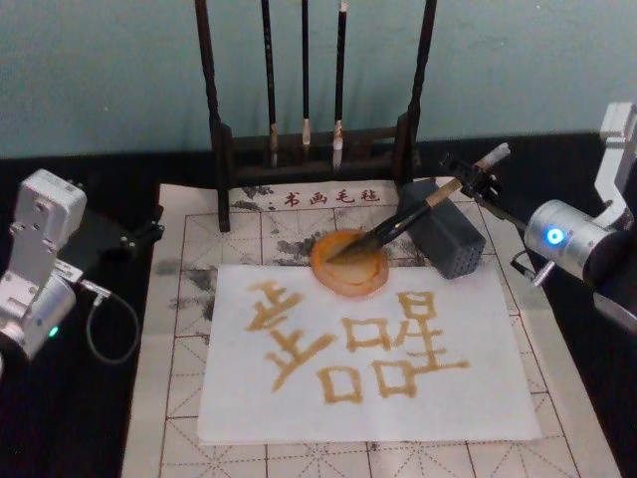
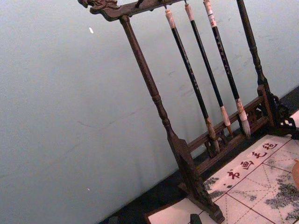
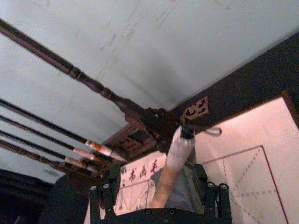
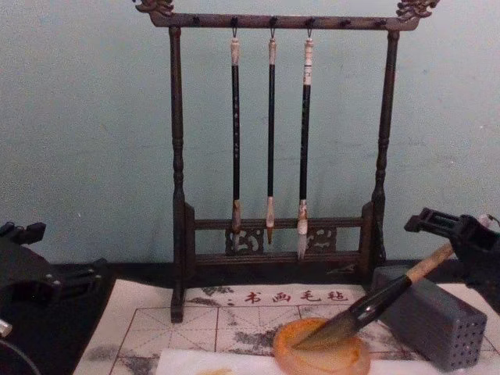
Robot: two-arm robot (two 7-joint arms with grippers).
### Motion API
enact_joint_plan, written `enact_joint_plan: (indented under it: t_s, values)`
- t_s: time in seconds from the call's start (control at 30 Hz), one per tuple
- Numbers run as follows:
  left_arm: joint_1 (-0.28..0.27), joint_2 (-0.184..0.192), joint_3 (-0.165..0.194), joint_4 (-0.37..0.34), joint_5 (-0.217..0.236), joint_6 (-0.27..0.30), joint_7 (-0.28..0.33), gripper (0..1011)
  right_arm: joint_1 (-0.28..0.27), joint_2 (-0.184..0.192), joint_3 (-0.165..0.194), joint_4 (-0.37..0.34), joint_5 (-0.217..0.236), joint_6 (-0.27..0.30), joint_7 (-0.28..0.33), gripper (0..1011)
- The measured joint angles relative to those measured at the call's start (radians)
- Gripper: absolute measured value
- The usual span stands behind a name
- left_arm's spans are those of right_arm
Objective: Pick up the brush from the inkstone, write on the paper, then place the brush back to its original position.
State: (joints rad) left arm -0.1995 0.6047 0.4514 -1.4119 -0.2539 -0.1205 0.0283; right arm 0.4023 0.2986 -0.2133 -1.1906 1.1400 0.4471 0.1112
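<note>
Two arms flank the table. At the far left the left gripper (image 1: 149,234) is held low above the dark tabletop, just off the corner of the beige felt mat (image 1: 189,329), well apart from everything in play; whether it is spread or closed I cannot tell from here.

Moving in, the paper (image 1: 299,408) lies flat on the mat, carrying broad golden-brown characters (image 1: 348,344) across most of it. Behind it, against the pale wall, stands a dark wooden rack (image 1: 221,149) with three thin brushes (image 4: 270,133) hanging tip down.

Right of centre, the inkstone (image 1: 348,274) sits at the paper's far edge, overlapping it. The brush (image 1: 398,227) rests with its tuft down in the dish, its handle slanting up and to the right, passing over the top of the grey block (image 1: 453,244) that stands just beside the dish.

At the right, the right gripper (image 1: 480,177) is up at the pale top end of the handle. From the wrist view its fingers (image 3: 103,198) stand spread to either side of the shaft, with a gap showing on both sides, so it is bracketing the brush, not pinching it.
</note>
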Motion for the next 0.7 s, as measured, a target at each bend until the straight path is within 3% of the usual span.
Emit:
enact_joint_plan:
  t_s: [0.17,0.33,0.7]
  values:
    - [0.0,0.0,0.0,0.0,0.0,0.0,0.0,1001,0.066,-0.008,-0.019,0.099,0.008,-0.012,0.038,1003]
    - [0.0,0.0,0.0,0.0,0.0,0.0,0.0,1001,0.102,-0.001,-0.045,0.151,0.009,-0.018,0.079,1002]
    - [0.0,0.0,0.0,0.0,0.0,0.0,0.0,1001,0.098,-0.002,-0.041,0.145,0.009,-0.018,0.073,1002]
